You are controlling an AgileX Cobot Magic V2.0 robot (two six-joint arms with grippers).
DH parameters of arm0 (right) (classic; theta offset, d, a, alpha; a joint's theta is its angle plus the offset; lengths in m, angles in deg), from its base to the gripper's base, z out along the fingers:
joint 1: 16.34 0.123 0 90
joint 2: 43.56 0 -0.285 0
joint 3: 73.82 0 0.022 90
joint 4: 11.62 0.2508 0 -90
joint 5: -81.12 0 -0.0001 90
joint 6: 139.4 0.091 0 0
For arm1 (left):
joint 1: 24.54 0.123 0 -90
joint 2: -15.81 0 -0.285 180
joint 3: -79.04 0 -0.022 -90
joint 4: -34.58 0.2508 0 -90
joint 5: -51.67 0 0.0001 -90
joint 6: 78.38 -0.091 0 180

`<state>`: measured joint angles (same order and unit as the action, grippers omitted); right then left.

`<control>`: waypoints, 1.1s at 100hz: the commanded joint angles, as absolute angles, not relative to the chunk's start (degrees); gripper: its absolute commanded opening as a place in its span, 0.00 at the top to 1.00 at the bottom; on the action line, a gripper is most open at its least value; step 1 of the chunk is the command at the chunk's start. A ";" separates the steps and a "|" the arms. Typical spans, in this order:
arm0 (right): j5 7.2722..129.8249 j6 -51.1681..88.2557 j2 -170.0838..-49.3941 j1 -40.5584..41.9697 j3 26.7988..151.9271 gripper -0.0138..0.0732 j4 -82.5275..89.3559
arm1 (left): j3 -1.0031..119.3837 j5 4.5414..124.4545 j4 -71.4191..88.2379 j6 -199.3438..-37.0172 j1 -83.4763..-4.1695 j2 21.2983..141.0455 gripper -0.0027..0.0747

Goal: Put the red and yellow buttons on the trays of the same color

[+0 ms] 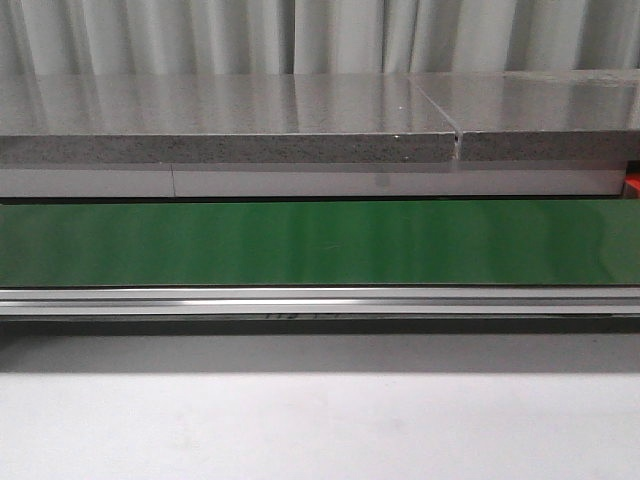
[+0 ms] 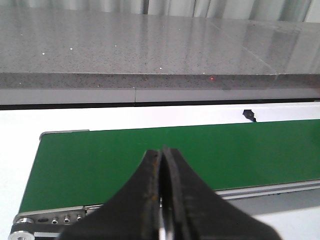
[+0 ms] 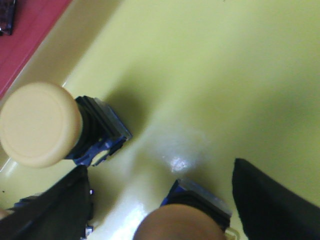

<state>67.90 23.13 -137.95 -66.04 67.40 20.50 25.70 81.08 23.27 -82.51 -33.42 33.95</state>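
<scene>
Left gripper (image 2: 161, 155): jaws pressed together, empty, over the green belt (image 2: 200, 150). Right gripper (image 3: 160, 200): fingers spread, over the yellow tray (image 3: 215, 65). Yellow button (image 3: 40, 125): stands upright on that tray. Second button (image 3: 182, 220): between the fingers, not gripped. Red tray (image 3: 30, 30): beside the yellow one.

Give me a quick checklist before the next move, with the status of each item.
1. Right gripper open: ok, fingers spread wide over the yellow tray.
2. Yellow button on yellow tray: ok, standing upright.
3. Second button between the right fingers, released: ok, the fingers are spread wide around it.
4. Left gripper empty: ok, shut with nothing between the fingers, above the belt.
5. Next button on the belt: not ok, none visible in the front or left wrist view.
6. Red tray reachable: cannot tell, only a corner shows.
</scene>
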 commanded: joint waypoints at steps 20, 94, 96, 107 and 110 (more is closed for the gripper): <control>68.93 22.36 -126.81 -63.74 69.64 0.16 22.53 | 27.14 77.14 22.63 -82.48 -33.96 34.51 0.99; 66.87 8.35 -105.41 -27.59 71.86 0.16 22.48 | 27.14 77.14 22.63 -82.48 -33.96 34.51 0.99; 66.73 7.54 -104.89 -26.60 71.86 0.16 22.48 | 27.14 77.14 22.63 -82.48 -33.96 34.51 0.99; 65.17 4.52 -101.91 -22.06 71.80 0.16 22.48 | 27.14 77.14 22.63 -82.48 -33.96 34.51 0.99; 64.56 4.26 -101.12 -21.21 71.74 0.16 22.48 | 27.14 77.14 22.63 -82.48 -33.96 34.51 0.99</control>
<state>62.92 7.05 -104.07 -23.91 69.94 21.73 25.70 81.08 23.27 -82.51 -33.42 33.95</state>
